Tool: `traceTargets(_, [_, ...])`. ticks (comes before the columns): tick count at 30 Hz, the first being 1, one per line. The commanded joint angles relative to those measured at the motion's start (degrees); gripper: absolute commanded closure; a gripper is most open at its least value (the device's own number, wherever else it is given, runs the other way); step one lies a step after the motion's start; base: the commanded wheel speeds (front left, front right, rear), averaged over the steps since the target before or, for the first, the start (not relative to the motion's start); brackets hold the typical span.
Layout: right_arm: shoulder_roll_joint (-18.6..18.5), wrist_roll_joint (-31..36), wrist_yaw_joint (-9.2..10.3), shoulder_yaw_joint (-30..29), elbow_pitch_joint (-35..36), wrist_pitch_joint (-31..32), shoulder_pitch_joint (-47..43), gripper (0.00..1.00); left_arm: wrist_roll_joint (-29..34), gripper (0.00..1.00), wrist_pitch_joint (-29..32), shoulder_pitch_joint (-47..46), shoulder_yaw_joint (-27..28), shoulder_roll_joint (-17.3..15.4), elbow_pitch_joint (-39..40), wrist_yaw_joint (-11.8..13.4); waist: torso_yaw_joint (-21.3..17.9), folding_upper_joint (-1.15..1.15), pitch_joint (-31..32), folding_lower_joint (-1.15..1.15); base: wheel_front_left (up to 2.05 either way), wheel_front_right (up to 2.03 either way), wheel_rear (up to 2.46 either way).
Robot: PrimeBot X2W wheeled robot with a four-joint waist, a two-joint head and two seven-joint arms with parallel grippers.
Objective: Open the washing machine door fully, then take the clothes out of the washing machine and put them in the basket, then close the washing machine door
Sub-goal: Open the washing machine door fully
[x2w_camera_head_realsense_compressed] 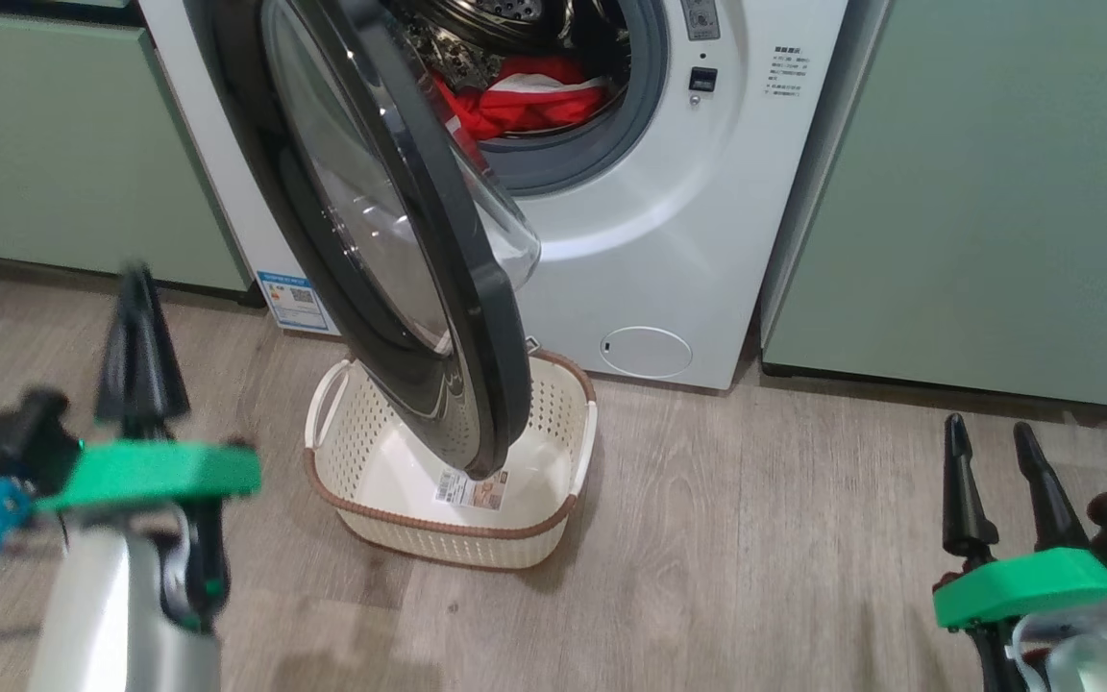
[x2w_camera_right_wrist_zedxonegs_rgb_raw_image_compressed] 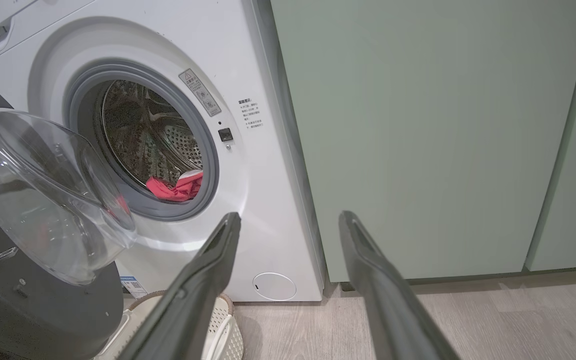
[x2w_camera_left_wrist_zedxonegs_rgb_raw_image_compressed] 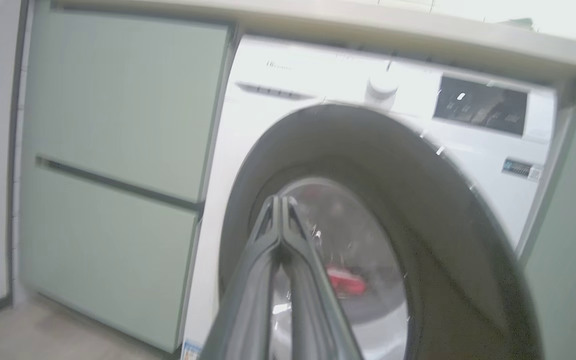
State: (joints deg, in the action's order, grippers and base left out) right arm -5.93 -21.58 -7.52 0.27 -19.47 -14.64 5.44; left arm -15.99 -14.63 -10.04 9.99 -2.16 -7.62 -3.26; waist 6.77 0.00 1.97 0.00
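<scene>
Clothes (x2w_camera_head_realsense_compressed: pixel 525 101) lie inside the washing machine (x2w_camera_head_realsense_compressed: pixel 669 240), whose door (x2w_camera_head_realsense_compressed: pixel 390 240) hangs partly open above the basket (x2w_camera_head_realsense_compressed: pixel 457 553). Left gripper (x2w_camera_left_wrist_zedxonegs_rgb_raw_image_compressed: pixel 280 202) fingers are pressed together, empty; right gripper (x2w_camera_head_realsense_compressed: pixel 988 428) fingers are spread.

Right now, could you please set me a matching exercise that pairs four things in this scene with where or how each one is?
Things:
1. washing machine door
2. clothes
3. basket
4. left gripper

Place or state:
A. standing on the floor
B. shut, holding nothing
C. swung partly open
D. lying in the drum

Pairs: 1-C, 2-D, 3-A, 4-B
</scene>
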Motion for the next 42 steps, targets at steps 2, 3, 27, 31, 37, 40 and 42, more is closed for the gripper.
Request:
traceTargets(2, [-0.33,0.64,0.03,0.87,1.47,-0.36,0.04,0.00,-0.64,1.00,-0.37,-5.24,0.21,-0.72,6.00,1.10,0.12,0.00,0.17,0.00,0.00,0.00,0.00])
traceTargets(3, [-0.37,0.60,0.03,0.85,1.42,-0.36,-0.05,0.00,-0.94,1.00,-0.37,-6.05,-0.89,-0.72,7.80,1.44,0.14,0.00,0.24,0.00,0.00,0.00,0.00])
traceTargets(27, [-1.14,0.15,0.03,1.32,0.83,-0.36,-0.68,0.00,1.69,1.00,7.64,-10.57,-49.36,-0.72,14.86,2.15,-1.21,0.00,-0.85,0.00,0.00,0.00,0.00])
traceTargets(31, [-1.45,0.05,0.03,2.08,0.77,-0.36,-0.23,0.00,0.36,1.00,3.36,-10.42,-53.10,-0.72,3.13,2.78,-2.09,0.00,-1.63,0.00,0.00,0.00,0.00])
traceTargets(37, [-2.07,0.07,0.03,2.45,0.79,-0.36,0.02,0.00,-2.24,1.00,0.05,-12.63,-55.60,-0.72,-9.90,3.67,-2.79,0.00,-2.63,0.00,0.00,0.00,0.00])
traceTargets(40, [-2.22,0.08,0.03,2.47,0.79,-0.36,0.20,0.00,-4.55,1.00,-0.31,-13.90,-54.87,-0.72,-12.79,4.79,-3.08,0.00,-3.16,0.00,0.00,0.00,0.00])
traceTargets(42, [-2.26,0.12,0.03,2.36,0.91,-0.36,0.29,0.00,-5.06,1.00,-0.33,-14.52,-53.44,-0.72,-13.06,5.94,-3.21,0.00,-3.58,0.00,0.00,0.00,0.00])
